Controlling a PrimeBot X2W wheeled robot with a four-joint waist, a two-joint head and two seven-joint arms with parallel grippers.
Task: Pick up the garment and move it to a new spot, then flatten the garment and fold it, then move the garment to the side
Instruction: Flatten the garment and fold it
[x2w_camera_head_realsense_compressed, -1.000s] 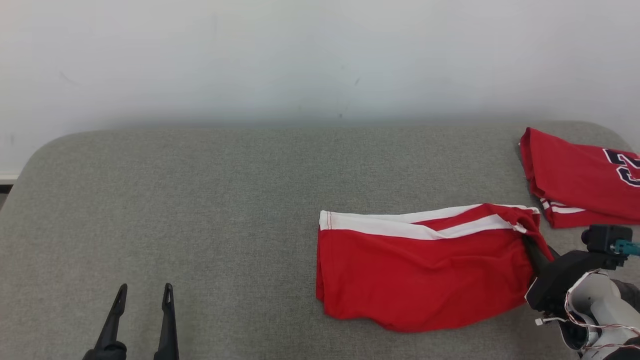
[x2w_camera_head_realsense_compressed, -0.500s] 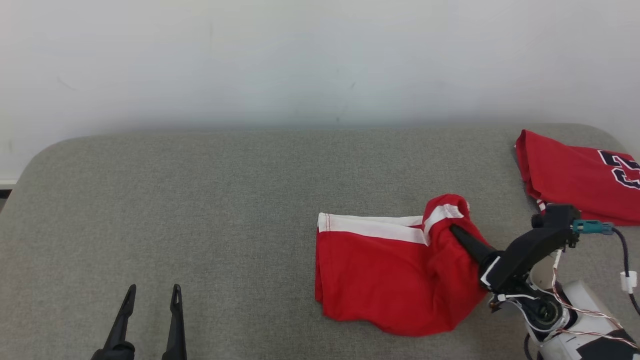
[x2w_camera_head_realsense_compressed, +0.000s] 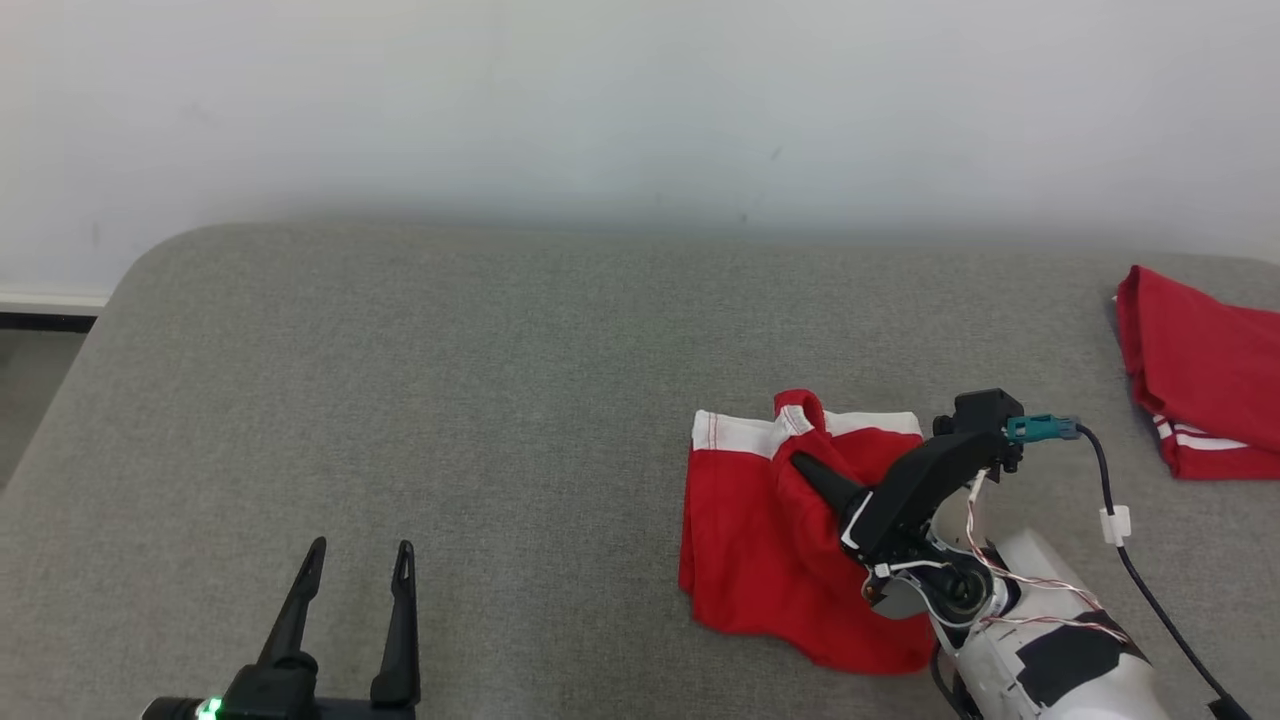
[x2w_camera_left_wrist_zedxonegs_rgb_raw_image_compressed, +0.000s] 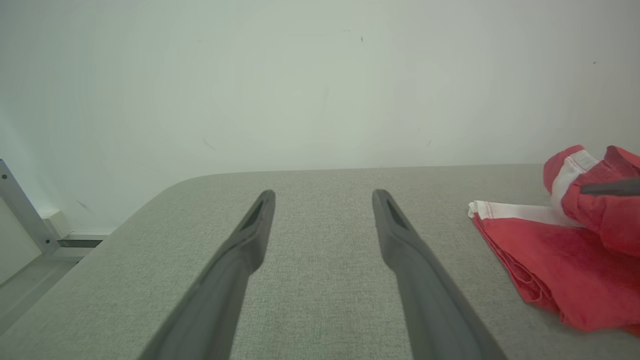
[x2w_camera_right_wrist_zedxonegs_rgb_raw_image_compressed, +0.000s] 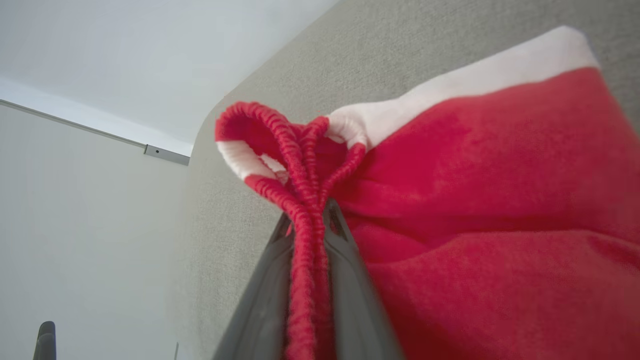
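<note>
The garment (x2w_camera_head_realsense_compressed: 750, 540) is a pair of red shorts with a white stripe, lying on the grey padded table (x2w_camera_head_realsense_compressed: 500, 380) at the right of centre. My right gripper (x2w_camera_head_realsense_compressed: 800, 468) is shut on its ribbed waistband (x2w_camera_right_wrist_zedxonegs_rgb_raw_image_compressed: 305, 200) and holds that end lifted and pulled over the rest of the cloth. In the right wrist view the waistband is pinched between the two fingers (x2w_camera_right_wrist_zedxonegs_rgb_raw_image_compressed: 350, 280). My left gripper (x2w_camera_head_realsense_compressed: 355, 575) stands open at the lower left, well away from the garment (x2w_camera_left_wrist_zedxonegs_rgb_raw_image_compressed: 550, 260), with nothing between its fingers (x2w_camera_left_wrist_zedxonegs_rgb_raw_image_compressed: 400, 250).
A second red garment (x2w_camera_head_realsense_compressed: 1190, 380) with white stripes lies folded at the table's right edge. A pale wall (x2w_camera_head_realsense_compressed: 640, 100) rises behind the table. The rounded left corner of the table (x2w_camera_head_realsense_compressed: 130, 290) drops to the floor.
My right gripper has carried the waistband end from the garment's right side leftward over the shorts, bunching them. The head camera has shifted too. The left gripper stays open.
</note>
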